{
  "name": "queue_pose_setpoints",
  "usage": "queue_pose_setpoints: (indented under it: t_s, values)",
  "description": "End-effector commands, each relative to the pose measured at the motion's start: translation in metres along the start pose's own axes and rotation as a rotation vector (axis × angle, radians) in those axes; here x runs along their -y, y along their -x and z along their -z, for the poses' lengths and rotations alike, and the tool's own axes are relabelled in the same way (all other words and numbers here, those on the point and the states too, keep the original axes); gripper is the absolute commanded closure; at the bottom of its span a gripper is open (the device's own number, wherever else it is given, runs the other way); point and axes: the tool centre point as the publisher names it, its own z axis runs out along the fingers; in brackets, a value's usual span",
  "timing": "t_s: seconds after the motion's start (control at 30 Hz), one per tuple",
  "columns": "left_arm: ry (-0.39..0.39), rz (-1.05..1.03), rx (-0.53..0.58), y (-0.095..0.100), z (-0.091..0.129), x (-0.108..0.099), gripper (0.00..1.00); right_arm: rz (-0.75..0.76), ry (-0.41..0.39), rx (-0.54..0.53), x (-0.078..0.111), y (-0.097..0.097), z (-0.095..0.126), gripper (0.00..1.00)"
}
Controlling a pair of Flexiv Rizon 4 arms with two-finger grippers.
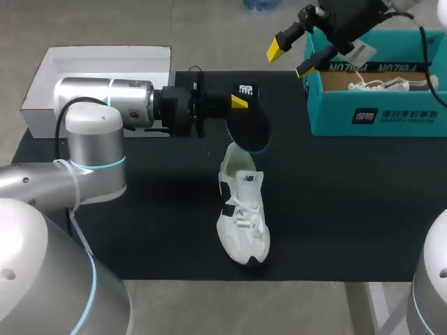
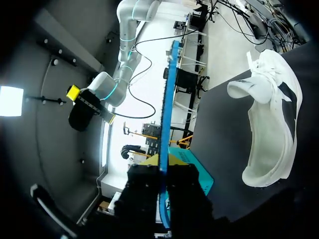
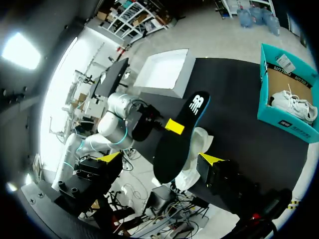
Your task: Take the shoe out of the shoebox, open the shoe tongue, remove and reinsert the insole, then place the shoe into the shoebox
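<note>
1. Shoe (image 1: 242,216): white, with black patches along one side.
2. Insole (image 1: 250,125): black top, blue edge, white logo at one end.
3. Shoebox (image 1: 377,117): teal outside, brown inside.
4. Lid (image 1: 105,59): white.
5. Table (image 1: 335,209): black.
6. Left gripper (image 1: 241,105) and right gripper (image 1: 290,59): yellow tips.

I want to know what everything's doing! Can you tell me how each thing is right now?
left gripper: shut on the insole.
insole: out of the shoe, held in the air.
shoe: upright on the table, out of the box.
shoebox: open, second shoe inside.
lid: off, lying open side up.
right gripper: open, empty.
</note>
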Motion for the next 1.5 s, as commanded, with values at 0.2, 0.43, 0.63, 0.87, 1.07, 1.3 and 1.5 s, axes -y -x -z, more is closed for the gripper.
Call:
queue_pose_setpoints:
  t_s: [0.2, 0.43, 0.63, 0.87, 1.07, 1.3, 1.5]
  values:
    - [0.003, 0.006, -0.009, -0.004, -0.005, 0.001, 1.0, 0.094, -0.166, 0.59, -0.003, -0.024, 0.028, 0.0]
    - [0.023, 0.005, -0.024, -0.007, -0.003, 0.001, 1.0, 0.077, -0.226, 0.63, 0.004, -0.03, 0.036, 0.0]
    - [0.043, -0.006, -0.033, -0.008, -0.004, 0.003, 1.0, 0.079, -0.213, 0.628, 0.005, -0.031, 0.034, 0.0]
    - [0.07, -0.018, -0.037, -0.009, -0.005, 0.004, 1.0, 0.072, -0.179, 0.616, 0.006, -0.031, 0.035, 0.0]
    - [0.07, -0.018, -0.037, -0.009, -0.005, 0.004, 1.0, 0.065, -0.158, 0.604, 0.006, -0.031, 0.035, 0.0]
    - [0.07, -0.018, -0.037, -0.009, -0.005, 0.004, 1.0, 0.041, -0.147, 0.64, 0.004, -0.034, 0.036, 0.0]
    - [-0.022, 0.226, -0.076, -0.002, -0.003, 0.002, 1.0, 0.041, -0.147, 0.64, 0.004, -0.034, 0.036, 0.0]
